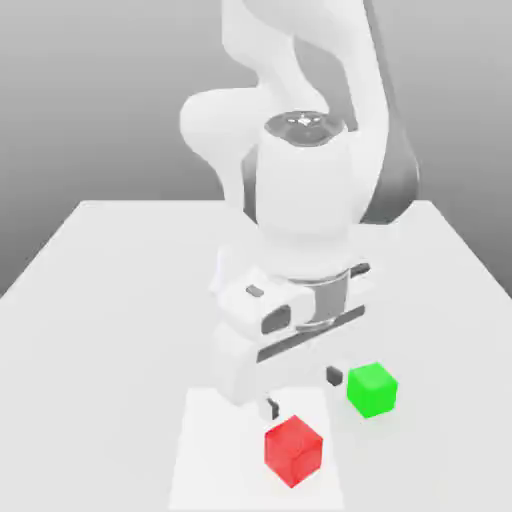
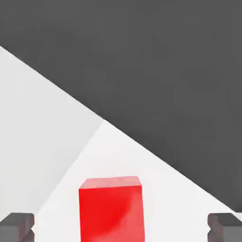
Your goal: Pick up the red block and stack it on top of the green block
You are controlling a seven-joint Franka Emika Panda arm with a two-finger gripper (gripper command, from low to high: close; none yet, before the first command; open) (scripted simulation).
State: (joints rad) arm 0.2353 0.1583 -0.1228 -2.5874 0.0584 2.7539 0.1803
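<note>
Two cubes sit on your bench [image 1: 90, 290], both toward the near edge in the exterior view. Reading from the exterior view's left, you first meet the white arm's wrist, with the tool [image 1: 302, 392] hanging below it over a paler square patch [image 1: 210, 460] of the bench top. Its dark fingertips [image 1: 272, 407] are spread wide, with nothing pinched between them. The red block [image 1: 293, 451] lies on that patch, just in front of the tool and lower in the picture, apart from both fingertips. Further to the exterior view's right you find the green block [image 1: 372, 389], resting on the bench near the red block but not touching it, just beside the tool's other fingertip. From the hand view, you see the red block [image 2: 111, 209] between the two spread fingertips [image 2: 17, 227], with clear bench on either side of it.
</note>
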